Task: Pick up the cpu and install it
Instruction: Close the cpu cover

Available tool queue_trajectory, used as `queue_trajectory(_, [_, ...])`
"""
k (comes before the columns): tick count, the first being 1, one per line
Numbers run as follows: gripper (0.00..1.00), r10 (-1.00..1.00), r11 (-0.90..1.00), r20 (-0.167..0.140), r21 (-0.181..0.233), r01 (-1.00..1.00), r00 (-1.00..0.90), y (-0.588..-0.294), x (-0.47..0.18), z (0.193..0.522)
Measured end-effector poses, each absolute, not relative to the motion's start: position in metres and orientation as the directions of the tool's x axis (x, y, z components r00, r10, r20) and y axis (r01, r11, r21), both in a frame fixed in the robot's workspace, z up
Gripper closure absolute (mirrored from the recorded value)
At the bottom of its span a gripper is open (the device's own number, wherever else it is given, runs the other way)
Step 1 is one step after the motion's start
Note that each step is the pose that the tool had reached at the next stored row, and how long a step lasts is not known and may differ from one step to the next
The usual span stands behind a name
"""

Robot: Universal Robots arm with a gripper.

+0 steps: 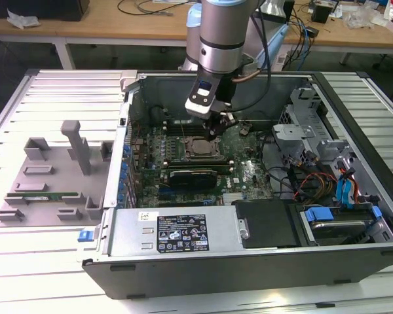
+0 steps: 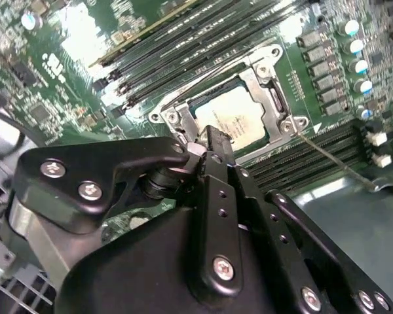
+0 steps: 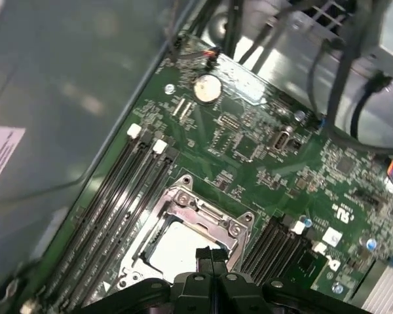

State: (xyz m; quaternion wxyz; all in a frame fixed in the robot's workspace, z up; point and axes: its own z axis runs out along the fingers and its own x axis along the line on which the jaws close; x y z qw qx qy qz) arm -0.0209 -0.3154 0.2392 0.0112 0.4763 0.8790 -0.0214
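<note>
Hovering just over the cpu (image 2: 232,121) seated in its socket (image 2: 257,69), the gripper (image 2: 209,136) is pinched closed, empty.

A big table (image 1: 33,261) made of pale metal strips held everything. An open computer box (image 1: 216,268) lay flat on it. Beside the box, on the exterior view's left, sat a grey plastic tray (image 1: 52,180).
</note>
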Motion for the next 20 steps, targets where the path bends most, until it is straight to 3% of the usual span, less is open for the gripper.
queue_trajectory(11, [0.89,0.528,0.848,-0.040,-0.027,0.529,-0.848,-0.3154,-0.0209,0.2391])
queue_trajectory(20, [0.89,0.263,0.964,-0.040,-0.027,0.264,-0.964,-0.3154,-0.0209,0.2391])
